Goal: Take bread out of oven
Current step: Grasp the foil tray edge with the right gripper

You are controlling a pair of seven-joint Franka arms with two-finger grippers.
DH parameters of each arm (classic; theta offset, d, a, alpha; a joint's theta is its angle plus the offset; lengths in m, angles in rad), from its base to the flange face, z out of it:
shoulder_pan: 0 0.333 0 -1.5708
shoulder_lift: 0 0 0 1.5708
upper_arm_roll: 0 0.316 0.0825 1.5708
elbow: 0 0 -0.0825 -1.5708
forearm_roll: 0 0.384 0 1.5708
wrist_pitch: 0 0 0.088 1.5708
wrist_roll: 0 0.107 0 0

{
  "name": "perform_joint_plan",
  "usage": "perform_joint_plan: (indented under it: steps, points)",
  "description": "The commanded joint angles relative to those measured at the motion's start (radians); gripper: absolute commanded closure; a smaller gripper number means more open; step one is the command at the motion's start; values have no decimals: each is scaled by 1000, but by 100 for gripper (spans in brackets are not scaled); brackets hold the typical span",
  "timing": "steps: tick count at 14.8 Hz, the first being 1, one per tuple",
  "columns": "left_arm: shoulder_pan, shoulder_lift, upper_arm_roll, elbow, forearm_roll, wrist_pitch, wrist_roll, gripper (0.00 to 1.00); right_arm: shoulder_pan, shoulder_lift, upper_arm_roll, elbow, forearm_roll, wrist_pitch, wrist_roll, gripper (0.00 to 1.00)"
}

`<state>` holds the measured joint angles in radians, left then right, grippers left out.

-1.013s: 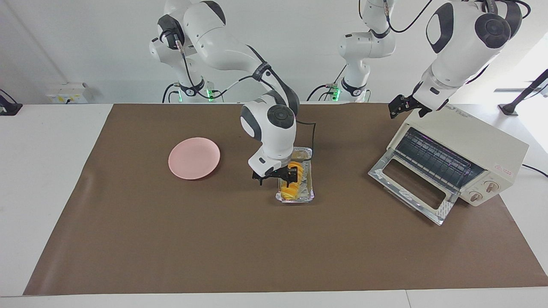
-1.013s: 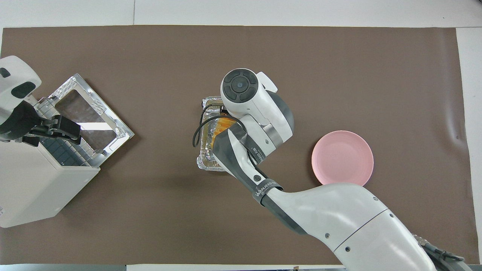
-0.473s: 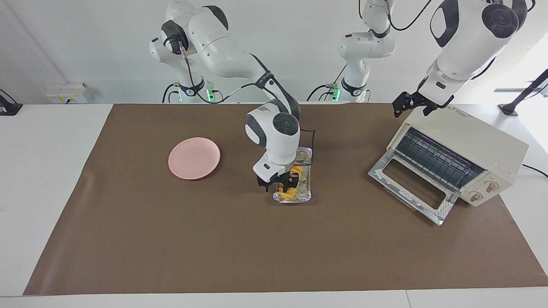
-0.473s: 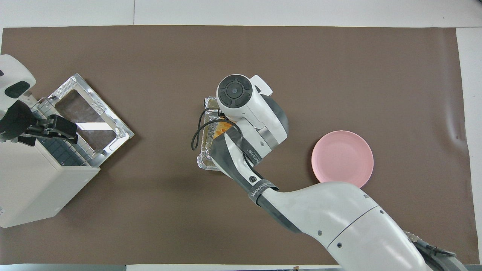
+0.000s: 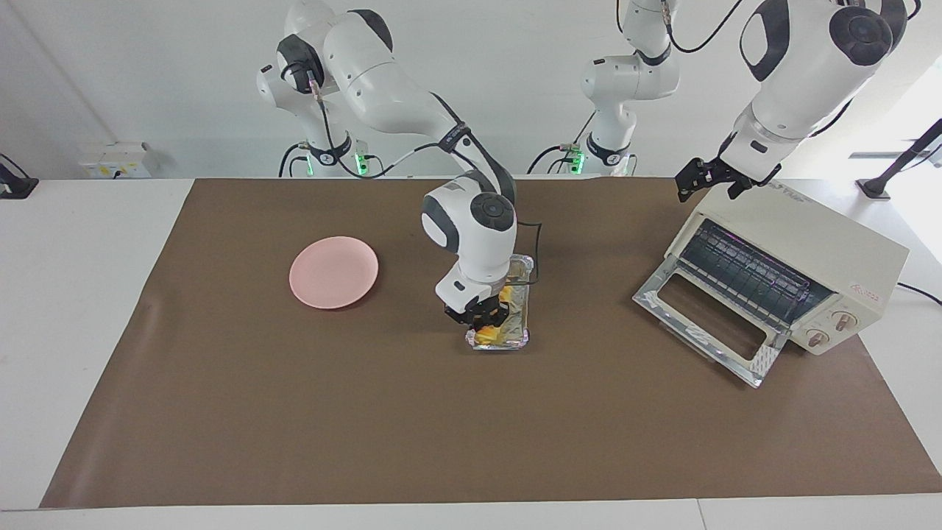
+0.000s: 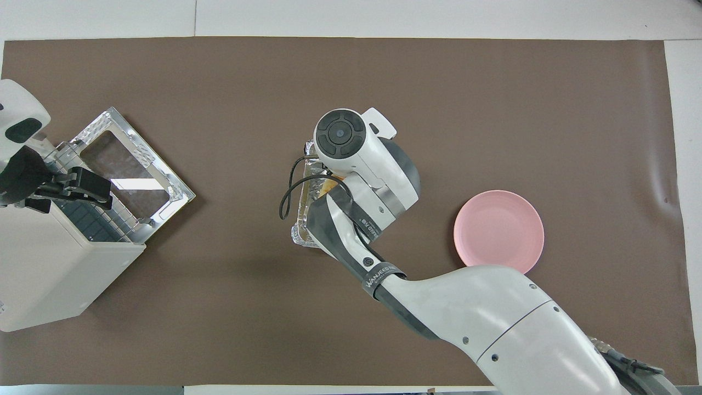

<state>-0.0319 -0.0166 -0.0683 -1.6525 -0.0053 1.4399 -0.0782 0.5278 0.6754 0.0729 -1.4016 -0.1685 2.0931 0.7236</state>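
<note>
The right gripper is lowered into the foil tray at the middle of the brown table mat. Its fingers are fully closed on the tray's rim, beside the bread, a yellow-orange loaf that lies inside the tray. In the overhead view the right arm's wrist covers most of the tray, and only a small patch of the bread shows.

The toaster oven stands at the left arm's end of the table. Its glass-windowed door is folded down flat, and the wire rack inside carries nothing. The bread is therefore outside the oven, well apart from it.

The left gripper hangs in the air over the oven's top edge with its fingers spread wide. It holds nothing. The left arm waits there.

A round pink plate sits bare on the mat toward the right arm's end of the table, apart from the tray.
</note>
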Motion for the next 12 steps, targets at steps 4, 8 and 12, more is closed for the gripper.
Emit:
perform_joint_plan:
  steps: [4,8,12]
  points:
    - [12,-22,-7,-19,16,14,1,0,-55,3,7,82,-11,-63,-84,100]
    - [10,-22,-7,-20,16,14,1,0,-165,7,7,203,41,-163,-269,100]
    - [10,-22,-7,-18,16,14,1,0,-308,35,7,262,53,-163,-478,100]
